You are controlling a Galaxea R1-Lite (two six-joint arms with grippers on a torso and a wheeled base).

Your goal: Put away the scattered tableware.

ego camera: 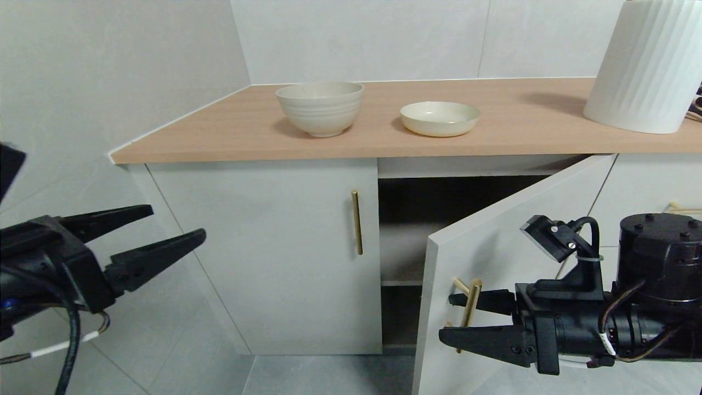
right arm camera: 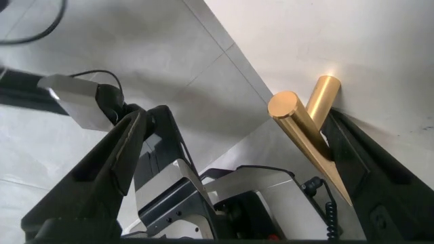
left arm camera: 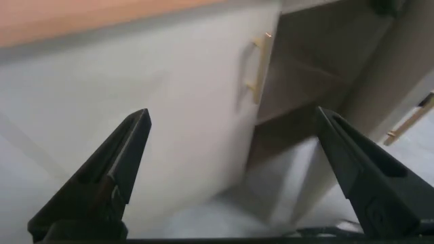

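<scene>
Ribbed bowl (ego camera: 320,108) sits on the wooden countertop (ego camera: 521,126), at nine o'clock from the shallow dish (ego camera: 440,118). Right claw (ego camera: 447,317), fingers spread, straddles the brass handle (ego camera: 471,304) of the open cabinet door (ego camera: 493,230) (five o'clock from the dish). Left claw (ego camera: 176,221) gapes empty, at seven o'clock from the bowl.

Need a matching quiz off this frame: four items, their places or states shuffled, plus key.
Things:
1. deep bowl
2. shallow dish
3. left cabinet door
4. right cabinet door

Places or states:
A. swung open
B. shut
C. on the counter, nearer the corner wall
D. on the counter, between another dish and the white ribbed vessel

Pairs: 1-C, 2-D, 3-B, 4-A
</scene>
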